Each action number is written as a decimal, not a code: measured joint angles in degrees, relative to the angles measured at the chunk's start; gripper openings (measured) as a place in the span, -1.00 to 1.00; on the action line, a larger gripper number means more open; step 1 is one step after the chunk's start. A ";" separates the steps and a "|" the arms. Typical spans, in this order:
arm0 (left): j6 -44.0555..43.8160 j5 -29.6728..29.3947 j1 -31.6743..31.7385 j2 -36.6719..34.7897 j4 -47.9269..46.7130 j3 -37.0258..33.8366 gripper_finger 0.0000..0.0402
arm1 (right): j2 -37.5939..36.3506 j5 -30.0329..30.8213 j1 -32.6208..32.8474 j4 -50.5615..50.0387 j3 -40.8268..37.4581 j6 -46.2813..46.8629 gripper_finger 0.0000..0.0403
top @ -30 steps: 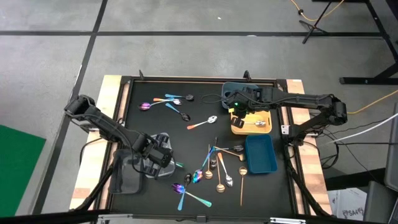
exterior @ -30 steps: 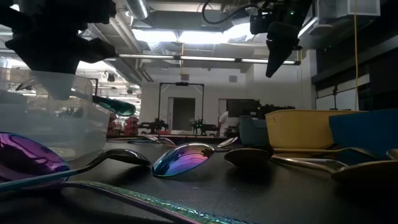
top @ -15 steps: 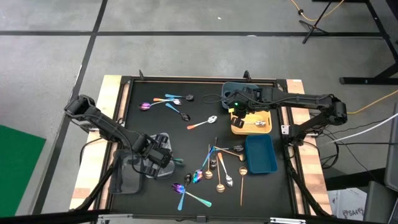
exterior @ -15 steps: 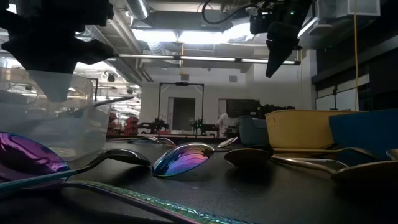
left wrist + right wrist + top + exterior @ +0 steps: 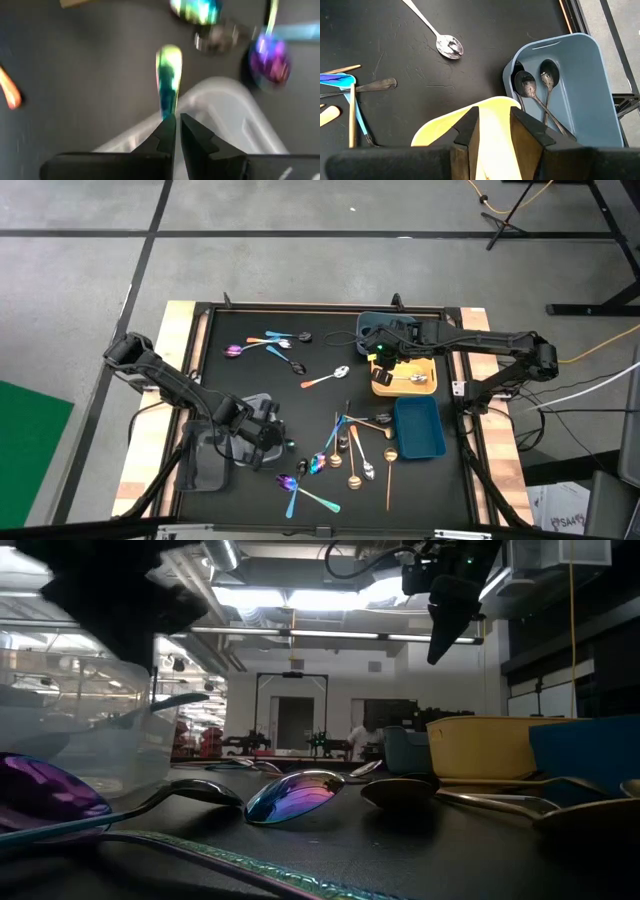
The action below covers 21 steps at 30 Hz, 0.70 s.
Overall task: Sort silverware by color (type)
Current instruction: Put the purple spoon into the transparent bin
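Small spoons in mixed finishes lie scattered on the black mat, in a cluster (image 5: 340, 452) near its middle and a group (image 5: 268, 343) toward the far left. My left gripper (image 5: 177, 129) hangs over the right end of a clear tray (image 5: 213, 457) and is shut on a teal-green iridescent spoon (image 5: 168, 75). My right gripper (image 5: 494, 127) is open and empty above a yellow tray (image 5: 405, 377). A grey-blue tray (image 5: 580, 85) holds three dark spoons (image 5: 540, 80). My left gripper pinches the teal-green spoon by its handle (image 5: 168, 111) between the two fingertips. The spoon runs on in line with the fingers, its handle end sticking out beyond them over the mat past the clear tray's rim (image 5: 220, 85). It is off the mat.
A blue tray (image 5: 418, 428) sits near the right edge, just nearer than the yellow one, which holds a spoon (image 5: 410, 379). Purple and iridescent spoons (image 5: 290, 795) lie near the mat's near edge. The mat's middle-left strip is bare. A raised frame borders the mat.
My left gripper has shifted a little toward the table's right and tipped, carrying the teal-green spoon with it over the clear tray's right end. The right arm has kept still.
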 joint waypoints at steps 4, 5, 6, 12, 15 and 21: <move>0.13 -3.52 0.00 0.00 9.65 0.00 -0.91 | 0.00 -0.01 0.01 0.02 0.00 0.00 -0.52; 0.14 -4.44 0.05 0.00 12.08 0.00 -0.91 | 0.00 -0.01 -0.01 0.01 0.00 0.00 -0.52; 0.19 -5.10 0.20 0.00 14.31 0.00 -0.91 | 0.00 0.00 0.01 0.02 0.00 0.00 -0.52; 0.14 -5.20 2.09 2.44 26.29 0.02 -0.91 | 0.00 0.01 0.00 0.58 0.00 0.00 -0.52; 0.14 -3.19 3.21 4.07 29.52 0.01 -0.91 | 0.00 0.01 0.01 1.40 0.00 0.00 -0.52; 0.00 -0.17 4.26 6.34 29.84 0.02 -0.91 | 0.00 -0.01 -0.01 1.41 0.00 0.00 -0.52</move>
